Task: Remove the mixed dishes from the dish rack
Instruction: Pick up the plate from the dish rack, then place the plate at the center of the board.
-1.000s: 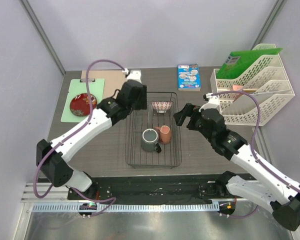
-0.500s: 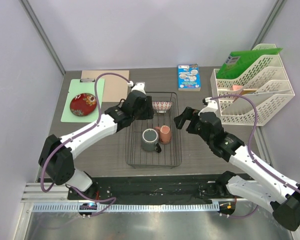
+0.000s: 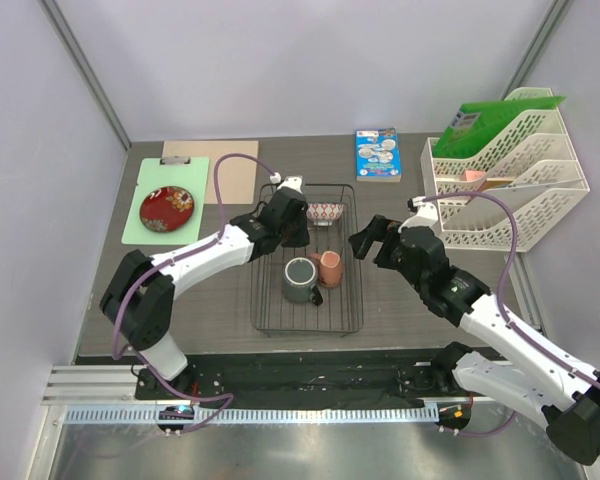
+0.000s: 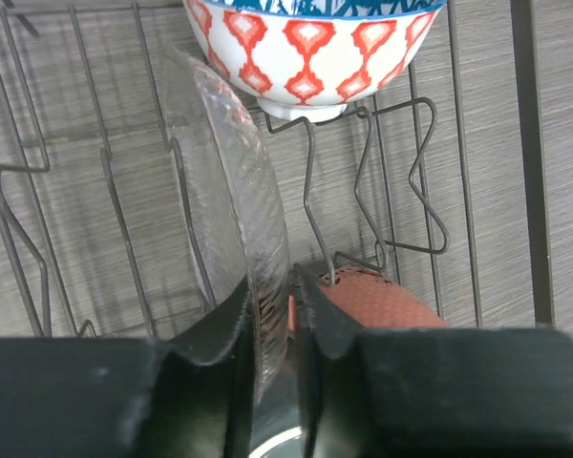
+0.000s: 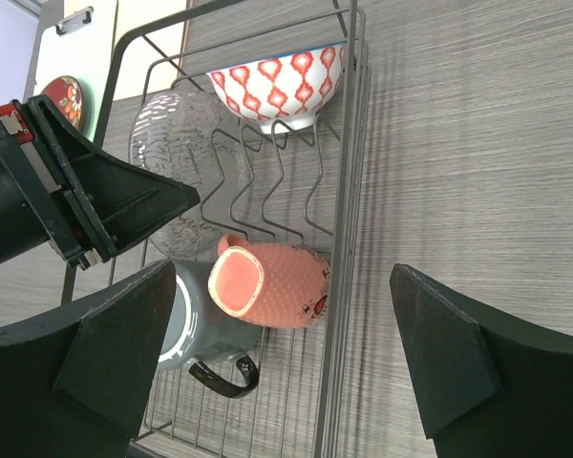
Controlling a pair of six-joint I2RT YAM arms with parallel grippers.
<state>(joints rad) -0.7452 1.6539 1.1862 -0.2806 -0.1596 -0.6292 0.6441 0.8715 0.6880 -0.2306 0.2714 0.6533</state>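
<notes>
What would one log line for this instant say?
left gripper: astride glass plate in rack, grip unclear | right gripper: open, beside rack | bowl, mug, cup: in rack | red plate: on green board

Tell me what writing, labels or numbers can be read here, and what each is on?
Nothing can be read.
Blue booklet: cover print too small.
Green folder: printed patch too blurred.
Salmon-pink cup: tiny mark, illegible.
</notes>
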